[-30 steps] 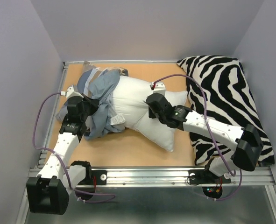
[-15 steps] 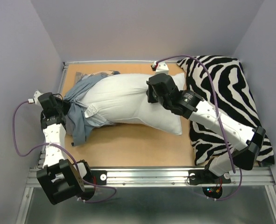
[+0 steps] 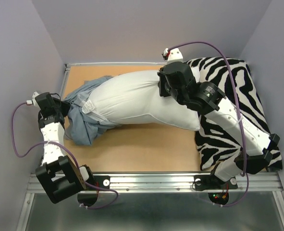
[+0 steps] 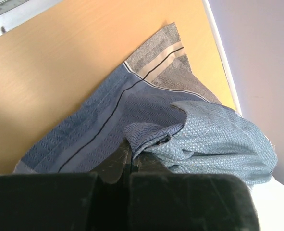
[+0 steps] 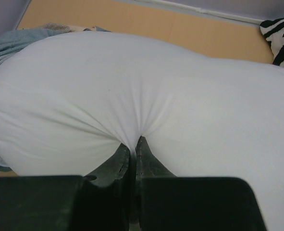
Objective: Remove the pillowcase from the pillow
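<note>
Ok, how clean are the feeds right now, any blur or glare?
Top external: sharp, evenly lit, soft shadow under the pillow. Left wrist: pillowcase weave crisp, left tool dark and blurred. Right wrist: pillow bright with little texture, no glare; right tool a dark, soft band.

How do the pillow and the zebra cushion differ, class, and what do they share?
The pillow is plain white; the cushion is zebra-striped. The pillow is pinched by the right fingers; the cushion is ungripped. The pillowcase bunches at the pillow's left end; the cushion carries none. Both are plump and soft.
</note>
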Controlling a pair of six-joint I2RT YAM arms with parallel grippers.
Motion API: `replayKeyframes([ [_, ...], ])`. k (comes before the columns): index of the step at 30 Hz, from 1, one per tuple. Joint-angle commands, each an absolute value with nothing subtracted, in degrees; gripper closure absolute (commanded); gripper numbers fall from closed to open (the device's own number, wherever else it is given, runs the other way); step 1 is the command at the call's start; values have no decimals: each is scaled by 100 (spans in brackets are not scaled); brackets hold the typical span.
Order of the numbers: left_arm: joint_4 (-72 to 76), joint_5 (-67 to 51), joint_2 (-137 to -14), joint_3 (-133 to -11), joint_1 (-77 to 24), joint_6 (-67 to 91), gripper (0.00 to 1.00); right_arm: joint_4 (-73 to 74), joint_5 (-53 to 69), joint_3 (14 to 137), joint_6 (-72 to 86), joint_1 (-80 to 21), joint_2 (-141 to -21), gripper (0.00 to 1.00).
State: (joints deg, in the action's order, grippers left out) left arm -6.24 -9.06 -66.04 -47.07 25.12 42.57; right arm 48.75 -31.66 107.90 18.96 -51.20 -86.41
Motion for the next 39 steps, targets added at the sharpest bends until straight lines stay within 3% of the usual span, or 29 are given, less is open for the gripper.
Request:
replayKeyframes([
  [1, -79, 800, -6890, -5115, 3023, 4026, 100, 4816, -5441, 11856, 1301, -4799, -7893, 100],
  [8, 185, 115, -7328, -5834, 2620, 3456, 100, 4931, -4361, 10953, 1845, -4808, -7910, 99],
  [11, 52, 317, -7654, -6363, 2005, 2954, 100, 4572, -4175, 10040, 2030, -4808, -7919, 99],
  [13, 105, -174, -7917, -6634, 1628, 2638, 100, 4221, -4070, 9304, 2153, -4799, -7901, 99],
  [18, 53, -668, -8331, -6838, 678, 2215, 100, 3973, -4096, 8614, 2285, -4799, -8173, 99],
  [20, 9, -764, -8385, -6847, 388, 2197, 90, 3894, -3747, 8509, 2303, -4790, -8313, 100],
  [21, 9, -799, -8350, -6838, 326, 2206, 81, 3867, -3605, 8482, 2311, -4790, -8349, 99],
  [22, 9, -765, -8263, -6794, 264, 2241, 66, 3832, -3473, 8429, 2329, -4790, -8376, 100],
  [25, 9, -537, -7614, -6689, 18, 2303, 48, 3613, -3025, 8148, 2391, -4790, -8437, 99],
  [30, -518, 972, -6725, -6610, -473, 2426, 30, 3419, -2699, 8077, 2391, -4790, -8587, 100],
  [31, -614, 1158, -6576, -6522, -553, 2461, 12, 3410, -2698, 8138, 2356, -4790, -8630, 99],
  [32, -676, 1317, -6313, -6478, -649, 2478, 6, 3401, -2681, 8182, 2355, -4790, -8674, 99],
  [33, -764, 1623, -6189, -6443, -833, 2496, 2, 3393, -2663, 8235, 2329, -4790, -8701, 99],
  [39, -1160, 2495, -5090, -5547, -1616, 3444, 2, 3393, -2637, 8534, 2259, -4790, -8885, 99],
])
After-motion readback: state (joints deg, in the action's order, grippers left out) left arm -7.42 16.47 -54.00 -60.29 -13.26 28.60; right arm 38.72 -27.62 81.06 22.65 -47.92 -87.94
